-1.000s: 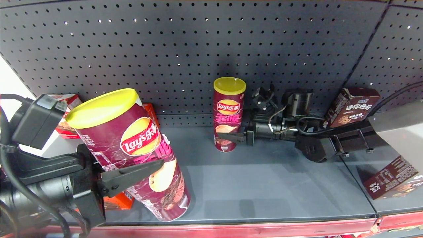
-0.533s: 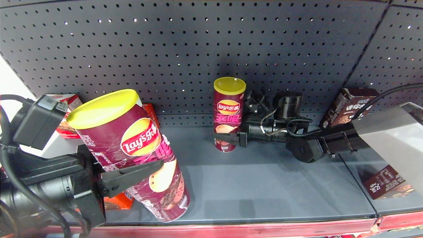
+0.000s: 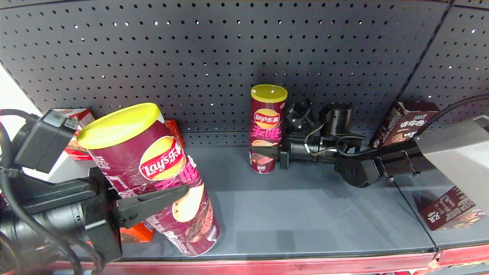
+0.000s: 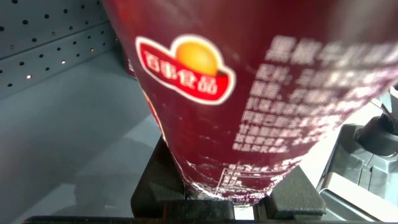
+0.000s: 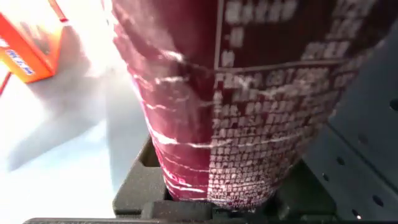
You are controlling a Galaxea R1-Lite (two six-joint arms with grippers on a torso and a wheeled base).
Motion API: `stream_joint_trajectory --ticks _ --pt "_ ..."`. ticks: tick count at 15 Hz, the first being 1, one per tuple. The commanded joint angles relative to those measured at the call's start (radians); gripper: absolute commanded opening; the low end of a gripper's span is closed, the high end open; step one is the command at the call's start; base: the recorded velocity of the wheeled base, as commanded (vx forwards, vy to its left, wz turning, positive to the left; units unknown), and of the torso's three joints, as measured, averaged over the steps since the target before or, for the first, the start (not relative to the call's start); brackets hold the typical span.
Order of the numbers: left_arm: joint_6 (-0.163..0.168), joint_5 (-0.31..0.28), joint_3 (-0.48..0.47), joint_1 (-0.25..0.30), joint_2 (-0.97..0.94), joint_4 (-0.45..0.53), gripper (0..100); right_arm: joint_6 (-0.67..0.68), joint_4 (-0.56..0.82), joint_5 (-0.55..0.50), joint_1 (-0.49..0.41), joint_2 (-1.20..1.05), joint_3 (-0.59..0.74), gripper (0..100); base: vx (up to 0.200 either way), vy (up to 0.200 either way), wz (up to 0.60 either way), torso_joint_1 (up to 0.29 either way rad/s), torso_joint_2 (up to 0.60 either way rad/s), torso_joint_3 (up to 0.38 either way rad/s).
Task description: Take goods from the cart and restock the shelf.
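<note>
Two maroon chips cans with yellow lids are in view. The big near can (image 3: 153,172) leans at the front left, held up above the grey shelf, with my left gripper (image 3: 168,198) shut on its lower half. In the left wrist view the same can (image 4: 249,93) sits between the gripper's (image 4: 227,196) black fingers. The second can (image 3: 266,122) is at the back middle near the pegboard, tilted slightly, with my right gripper (image 3: 264,152) shut on its lower part. The right wrist view shows that can (image 5: 249,93) up close in the gripper (image 5: 211,202).
Orange boxes (image 3: 76,126) lie behind and beside the left can. Brown boxes stand at the back right (image 3: 408,122) and front right (image 3: 450,208). A pegboard wall (image 3: 229,57) closes the back. A red strip (image 3: 267,265) marks the shelf's front edge.
My right gripper has closed on the far can and shifted it slightly, and it now leans a little. The left arm and its can have stayed still.
</note>
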Motion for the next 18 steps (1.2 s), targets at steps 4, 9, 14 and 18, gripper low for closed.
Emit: stream_joint_trajectory --ticks 4,9,14,18 --pt "0.0 0.001 0.0 0.0 -0.002 0.0 0 -0.008 -0.08 0.023 0.057 -0.247 0.256 0 0.0 0.0 0.0 0.0 0.0 0.0" --pt "0.0 0.001 -0.002 0.002 -0.002 0.0 0 -0.01 -0.302 0.012 0.102 -0.322 0.581 0 0.0 0.0 0.0 0.0 0.0 0.0" --pt "0.0 0.0 -0.003 0.023 -0.002 0.0 0 -0.011 -0.374 0.018 0.109 -0.316 0.715 0 0.0 0.0 0.0 0.0 0.0 0.0" --pt "0.0 0.0 -0.003 0.025 -0.002 0.0 0 -0.045 -0.376 0.026 0.106 -0.264 0.713 0 0.0 0.0 0.0 0.0 0.0 0.0"
